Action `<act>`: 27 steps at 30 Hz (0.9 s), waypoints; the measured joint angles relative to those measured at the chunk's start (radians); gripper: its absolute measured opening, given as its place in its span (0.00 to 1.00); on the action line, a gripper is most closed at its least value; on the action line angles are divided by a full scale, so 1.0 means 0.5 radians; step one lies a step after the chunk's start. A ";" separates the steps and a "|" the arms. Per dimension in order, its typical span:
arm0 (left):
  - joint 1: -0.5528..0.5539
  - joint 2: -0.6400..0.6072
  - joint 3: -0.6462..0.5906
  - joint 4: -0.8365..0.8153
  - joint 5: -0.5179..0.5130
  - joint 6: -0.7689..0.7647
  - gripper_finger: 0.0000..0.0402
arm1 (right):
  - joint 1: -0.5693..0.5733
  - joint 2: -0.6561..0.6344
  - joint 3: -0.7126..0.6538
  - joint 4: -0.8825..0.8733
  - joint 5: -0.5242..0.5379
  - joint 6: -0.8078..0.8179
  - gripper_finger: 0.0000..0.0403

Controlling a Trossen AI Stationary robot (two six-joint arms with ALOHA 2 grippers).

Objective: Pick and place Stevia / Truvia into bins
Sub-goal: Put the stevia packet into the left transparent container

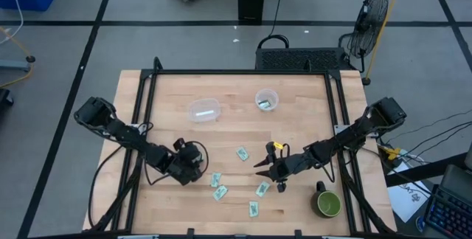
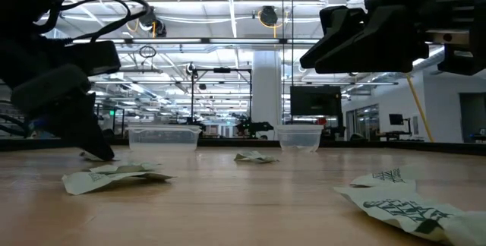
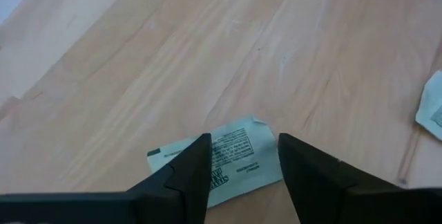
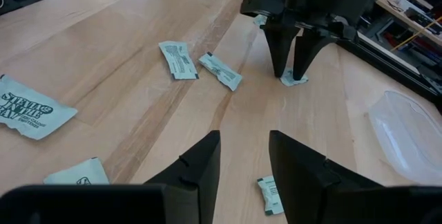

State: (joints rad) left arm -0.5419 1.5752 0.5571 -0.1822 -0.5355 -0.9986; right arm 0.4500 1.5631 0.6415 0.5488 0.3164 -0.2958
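Several pale green and white sachets lie flat on the wooden table, among them a pair (image 1: 218,186), one at the middle (image 1: 241,153) and two nearer the front (image 1: 258,198). My left gripper (image 1: 199,168) is open and points down over one sachet (image 3: 238,156), a finger on either side of its middle. My right gripper (image 1: 259,167) is open and empty, raised above the table (image 4: 245,148). The clear oval tub (image 1: 204,111) and the clear round cup (image 1: 267,100) stand at the far side; the cup holds a sachet. My left gripper comes from above, one fingertip (image 3: 193,165) down at the sachet's short end, the other over its face. The sachet lies flat on the table. I cannot tell whether the fingertips touch it.
A dark green mug (image 1: 328,204) stands at the near right corner. A black frame (image 1: 240,72) runs round the table's edges. Bare wood lies between the containers and the sachets.
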 joint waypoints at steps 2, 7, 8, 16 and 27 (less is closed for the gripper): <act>0.000 0.000 -0.001 0.002 0.001 -0.009 0.36 | 0.000 0.000 0.000 0.000 0.000 0.000 0.29; 0.000 0.001 -0.002 0.005 0.001 -0.007 0.21 | 0.000 0.000 0.000 0.000 0.000 0.000 0.29; 0.000 0.001 -0.002 0.005 0.000 -0.007 0.19 | 0.000 0.000 0.000 0.000 0.000 0.000 0.29; 0.007 0.005 -0.008 0.086 -0.089 0.216 0.05 | 0.000 0.000 0.000 0.000 0.000 0.000 0.29; 0.217 -0.045 -0.010 0.236 -0.134 0.453 0.10 | 0.000 0.000 0.000 0.001 0.000 0.000 0.29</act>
State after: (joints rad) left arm -0.4337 1.5529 0.5522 -0.0643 -0.6025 -0.7721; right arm 0.4500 1.5631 0.6415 0.5491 0.3164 -0.2958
